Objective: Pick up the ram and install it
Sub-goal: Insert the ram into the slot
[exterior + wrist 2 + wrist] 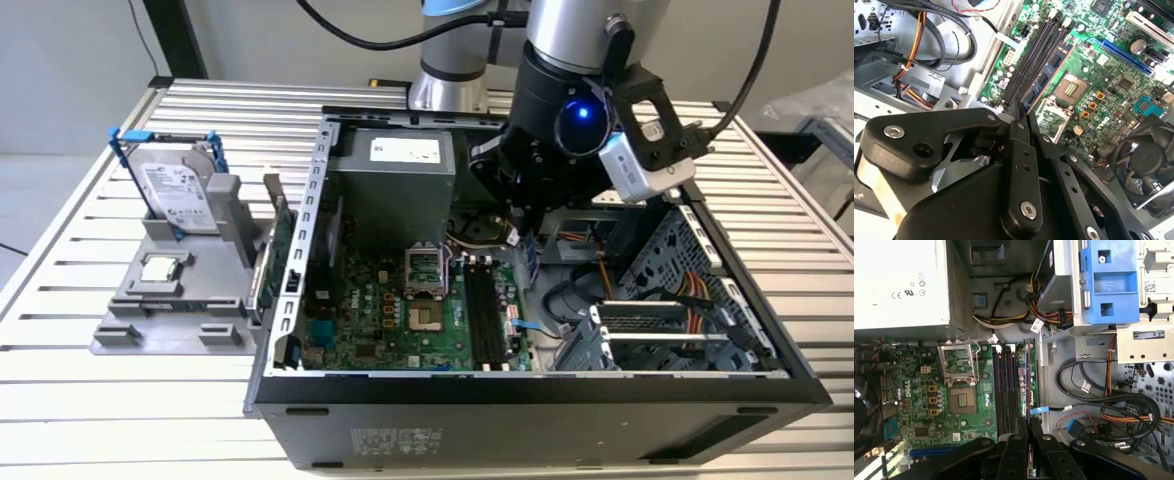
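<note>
My gripper [529, 232] hangs inside the open computer case [287, 300], over the back part of the green motherboard [400, 330]. In both wrist views its black fingers [1021, 145] are shut on one end of the ram [1050, 74], a thin blue stick with dark chips. The ram [1027, 371] runs parallel to the long black memory slots [1005, 390] and close beside them. I cannot tell whether it touches a slot. The slots [487, 318] lie toward the case front in the exterior view. The gripper [1021, 112] [1029, 429] stands upright over them.
The empty processor socket [961, 400] lies beside the slots, and a grey power supply [394, 190] is at the back. Cables [1094, 405] and a drive cage [681, 300] crowd the exterior view's right. Outside, a grey stand [174, 300] holds a hard drive [180, 185] and a square chip [160, 268].
</note>
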You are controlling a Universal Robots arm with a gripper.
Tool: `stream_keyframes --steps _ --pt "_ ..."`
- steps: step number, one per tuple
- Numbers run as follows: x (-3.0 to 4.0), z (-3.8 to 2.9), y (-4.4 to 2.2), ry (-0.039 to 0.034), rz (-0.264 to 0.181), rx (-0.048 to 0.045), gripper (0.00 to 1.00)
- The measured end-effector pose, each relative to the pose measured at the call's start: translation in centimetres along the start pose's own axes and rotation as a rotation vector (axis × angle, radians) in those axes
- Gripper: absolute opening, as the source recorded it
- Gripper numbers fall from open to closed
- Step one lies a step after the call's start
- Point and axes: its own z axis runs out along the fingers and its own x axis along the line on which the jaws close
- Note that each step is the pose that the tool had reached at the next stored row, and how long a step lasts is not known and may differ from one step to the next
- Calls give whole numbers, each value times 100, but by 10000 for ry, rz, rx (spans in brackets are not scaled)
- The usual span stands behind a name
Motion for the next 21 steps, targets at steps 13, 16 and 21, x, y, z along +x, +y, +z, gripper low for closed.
stream_keyframes --steps 13,16,21 --pt "3 60 -2 0 -1 4 0" --pt "3 65 -2 -1 0 2 0" --pt "4 85 -3 -1 -1 4 0"
